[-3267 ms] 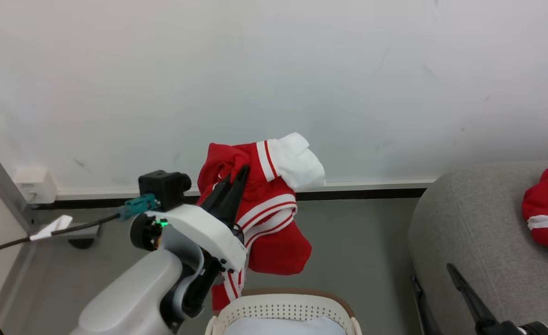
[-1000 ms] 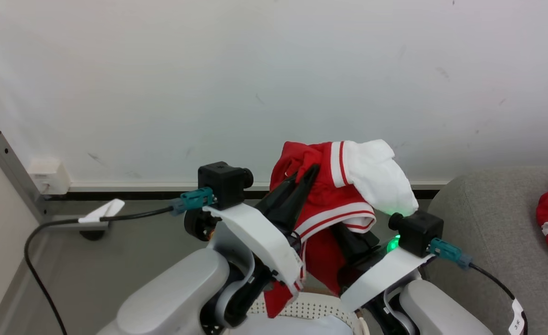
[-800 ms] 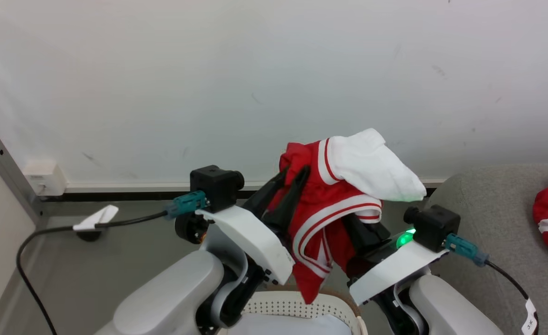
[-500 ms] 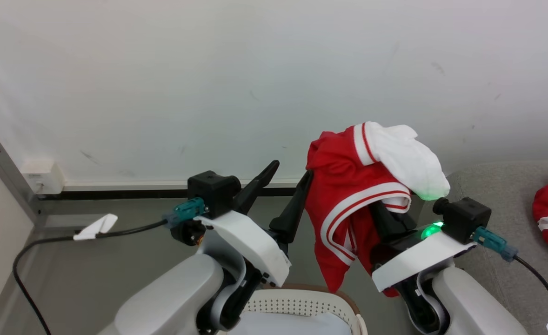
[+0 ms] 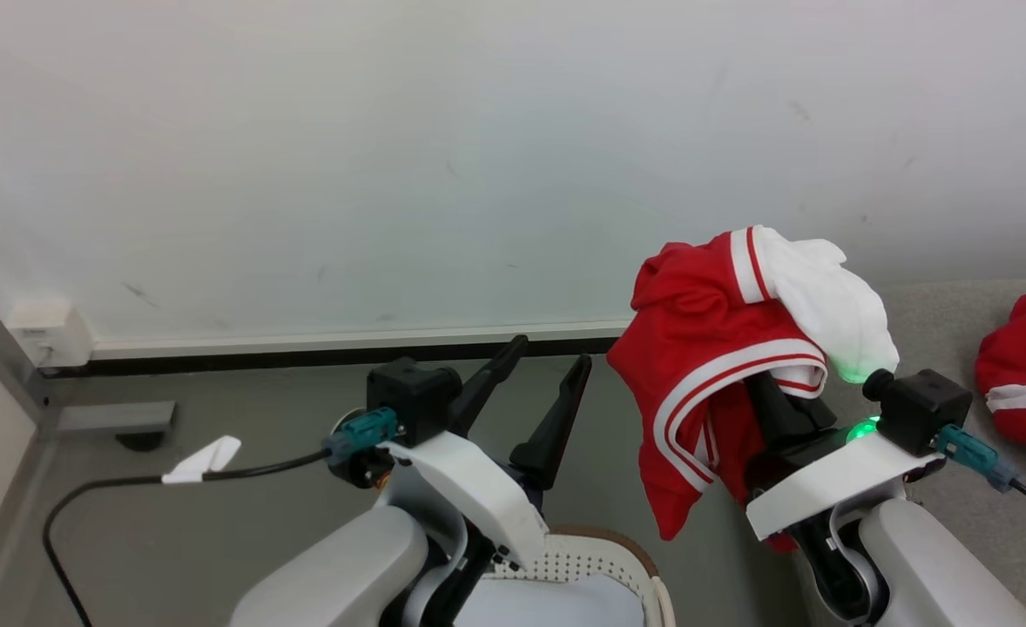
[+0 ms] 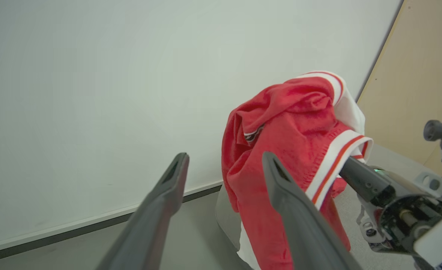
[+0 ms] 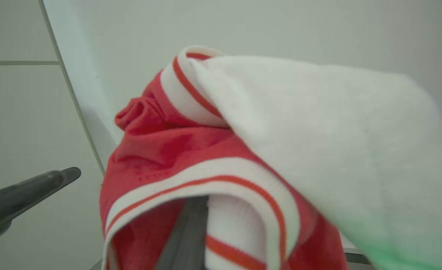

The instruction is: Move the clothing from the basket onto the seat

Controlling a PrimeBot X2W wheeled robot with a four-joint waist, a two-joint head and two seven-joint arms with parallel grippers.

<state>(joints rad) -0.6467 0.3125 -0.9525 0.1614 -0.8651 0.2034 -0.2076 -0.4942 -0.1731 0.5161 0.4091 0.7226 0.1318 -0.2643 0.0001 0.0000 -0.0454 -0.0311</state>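
The grey floor carries the basket near its front edge. A black cable hangs over its left side. The sofa stands at its right edge, with red clothing on it.

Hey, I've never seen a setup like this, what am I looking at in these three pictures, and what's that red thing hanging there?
This is a two-armed robot on wheels, seen through its own cameras. One picture comes from its head, looking down past both arms. The other two come from cameras on its wrists, each looking along that arm's two dark fingers.

The red thing is a sports garment with white stripes and a white panel. The right pincer is shut on it and holds it up in the air; the cloth drapes over the fingers and partly hides them.

The left pincer is open and holds nothing; its two fingers stand spread apart beside the garment.

At the bottom of the head picture is a white basket with a brown rim. At the right is a grey sofa, with another red garment lying on it.
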